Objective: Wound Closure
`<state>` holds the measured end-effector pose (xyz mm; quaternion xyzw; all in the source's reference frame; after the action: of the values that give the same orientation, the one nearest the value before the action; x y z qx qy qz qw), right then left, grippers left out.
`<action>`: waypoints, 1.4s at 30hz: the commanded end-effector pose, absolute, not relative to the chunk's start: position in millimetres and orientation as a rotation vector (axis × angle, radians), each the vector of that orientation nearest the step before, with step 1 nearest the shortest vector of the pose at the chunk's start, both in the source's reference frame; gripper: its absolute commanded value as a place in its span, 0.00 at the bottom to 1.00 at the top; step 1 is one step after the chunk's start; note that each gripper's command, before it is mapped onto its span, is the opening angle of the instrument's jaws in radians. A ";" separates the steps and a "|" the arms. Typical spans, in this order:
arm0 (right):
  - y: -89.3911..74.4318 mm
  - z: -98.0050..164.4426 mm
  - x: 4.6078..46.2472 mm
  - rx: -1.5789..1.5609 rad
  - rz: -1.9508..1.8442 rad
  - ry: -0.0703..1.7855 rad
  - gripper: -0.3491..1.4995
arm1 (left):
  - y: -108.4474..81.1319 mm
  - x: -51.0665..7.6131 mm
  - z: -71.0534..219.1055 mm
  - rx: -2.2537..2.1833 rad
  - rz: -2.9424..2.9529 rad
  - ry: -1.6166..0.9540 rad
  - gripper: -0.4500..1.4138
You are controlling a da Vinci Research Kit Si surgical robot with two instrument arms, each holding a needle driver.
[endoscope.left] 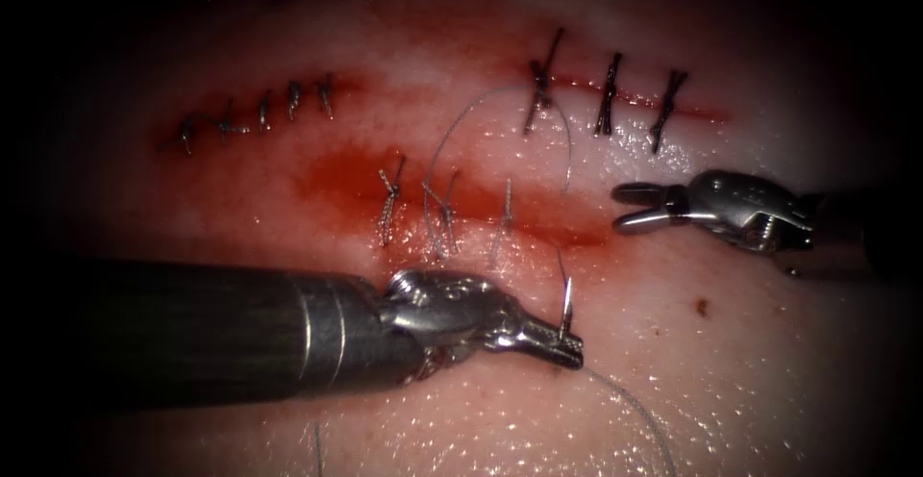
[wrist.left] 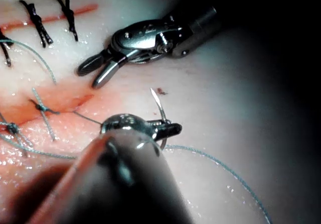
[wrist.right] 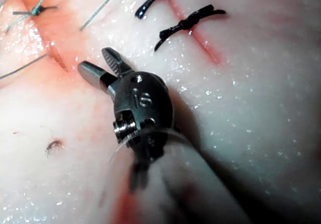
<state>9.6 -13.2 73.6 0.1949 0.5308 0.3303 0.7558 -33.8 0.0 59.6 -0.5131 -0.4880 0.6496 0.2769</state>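
Left tool: jaws clamped on needle, mid-curve, clear of tissue.
Right tool: jaws parted, holding nothing.
Thread: trails from needle.

Left tool has its fingers clamped together; right tool holds its fingers parted.

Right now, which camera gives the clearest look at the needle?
The left wrist view: the needle stands clear of the tissue, its point up, clamped low on its curve by the left tool, with thread trailing off. The endoscope view shows it shorter, beside the cut's right end. The right tool is open and holds nothing.
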 end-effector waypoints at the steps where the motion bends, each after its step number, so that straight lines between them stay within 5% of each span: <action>1: -14.1 72.8 10.6 0.445 0.713 1.158 0.46 | -0.5 -33.9 58.9 -1.474 1.799 -1.243 0.00; 4: -14.1 72.0 10.8 0.445 0.719 1.165 0.40 | -0.1 -33.6 57.3 -1.602 1.858 -1.126 0.00; 9: -14.0 68.8 10.9 0.435 0.843 1.153 0.27 | 4.3 -32.8 51.1 -1.845 2.085 -0.512 0.00; 21: -13.7 67.3 10.8 0.529 1.008 1.157 0.08 | 8.8 -30.7 47.2 -1.867 2.127 -0.043 0.00; 27: -12.4 65.2 10.8 0.688 1.273 1.166 0.69 | 6.0 -31.8 48.2 -1.853 2.196 0.102 0.00; 36: -12.3 62.4 11.8 0.847 1.428 1.167 0.77 | -0.1 -34.5 55.3 -1.830 2.367 0.239 0.00; 42: -12.8 62.3 12.4 0.944 1.478 1.140 0.60 | -2.2 -35.7 59.0 -1.820 2.466 0.336 0.00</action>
<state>11.7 -12.3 61.7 0.3921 0.4708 0.6128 0.4990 -35.4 -1.8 58.9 -0.5868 0.1169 0.8010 0.0218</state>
